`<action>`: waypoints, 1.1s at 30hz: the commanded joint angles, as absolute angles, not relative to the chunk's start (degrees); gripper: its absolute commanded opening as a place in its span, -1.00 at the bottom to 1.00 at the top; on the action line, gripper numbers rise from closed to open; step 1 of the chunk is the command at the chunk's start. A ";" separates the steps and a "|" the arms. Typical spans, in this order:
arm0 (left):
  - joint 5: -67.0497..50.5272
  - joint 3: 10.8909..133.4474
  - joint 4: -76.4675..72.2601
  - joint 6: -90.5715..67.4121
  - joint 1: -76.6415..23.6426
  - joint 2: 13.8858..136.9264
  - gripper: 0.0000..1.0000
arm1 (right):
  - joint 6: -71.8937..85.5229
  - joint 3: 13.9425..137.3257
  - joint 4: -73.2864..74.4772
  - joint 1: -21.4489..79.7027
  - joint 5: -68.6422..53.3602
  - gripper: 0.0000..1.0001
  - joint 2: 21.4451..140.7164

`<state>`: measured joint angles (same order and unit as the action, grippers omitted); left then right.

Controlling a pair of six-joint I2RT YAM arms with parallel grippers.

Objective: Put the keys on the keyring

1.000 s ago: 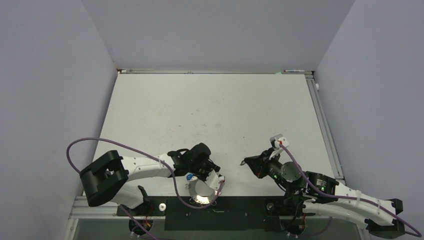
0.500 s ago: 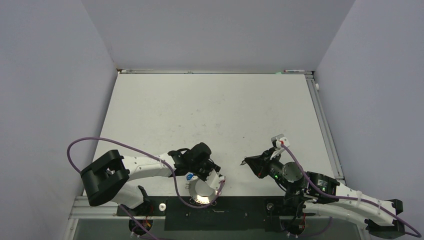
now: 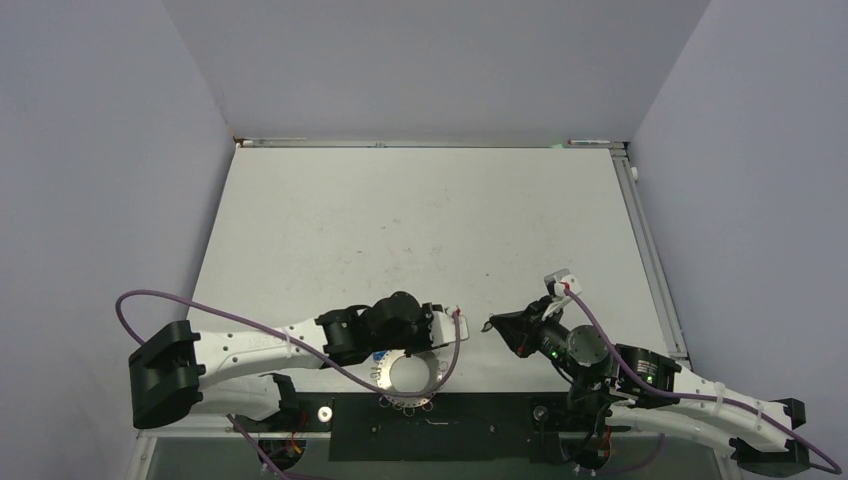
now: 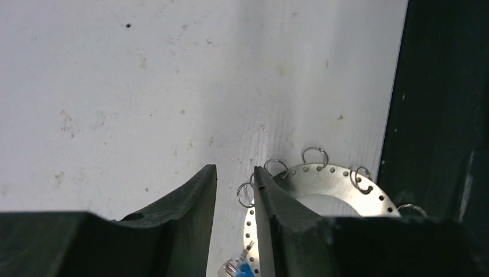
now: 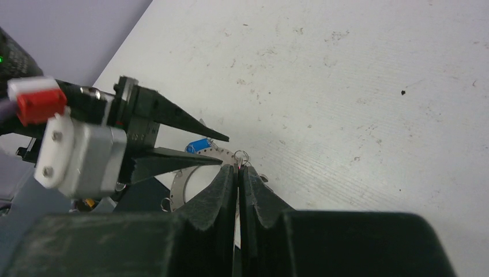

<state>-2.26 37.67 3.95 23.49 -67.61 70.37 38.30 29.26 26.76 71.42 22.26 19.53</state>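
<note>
- Item: keyring (image 4: 340, 180). A flat grey metal disc with a wide pale centre. A row of small holes runs round its rim, and thin wire loops (image 4: 315, 154) stand off several of them.
- Location: flat on the white table (image 4: 115, 86) at its near edge, against the black strip (image 4: 444, 115). It lies just beside the left gripper (image 4: 235, 173), mostly on the outer side of one finger, and part of the rim is hidden under that finger.
- Item: blue key (image 4: 247, 270). A small tag with a silver loop, at the ring's rim and back from the left fingertips, near the root of the same finger. Whether its loop is threaded on the ring cannot be told.
- Item: dark key. Not made out for certain in any view.
- Left jaws: a narrow gap apart, with the blue key and part of the ring's rim showing between them and nothing held.
- Right gripper (image 5: 237, 168): jaws pressed together, tips pointing at the ring's rim with one wire loop just beyond them. A small wire loop is pinched at the tips; whether it is the dark key's cannot be told.
- Progress, as a judgement: early to middle. No key is confirmed on the ring. Left to do are seating the blue key's loop, if it is loose, and hanging the dark key.
</note>
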 commanded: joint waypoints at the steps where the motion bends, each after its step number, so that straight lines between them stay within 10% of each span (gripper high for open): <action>1: 11.13 42.05 6.28 -7.45 -69.11 67.78 -0.48 | 38.74 29.19 26.10 72.03 23.03 -0.90 19.16; 33: 27.68 58.44 22.62 -30.20 -84.32 97.81 -0.37 | 40.51 29.77 27.70 72.11 25.49 -0.90 22.65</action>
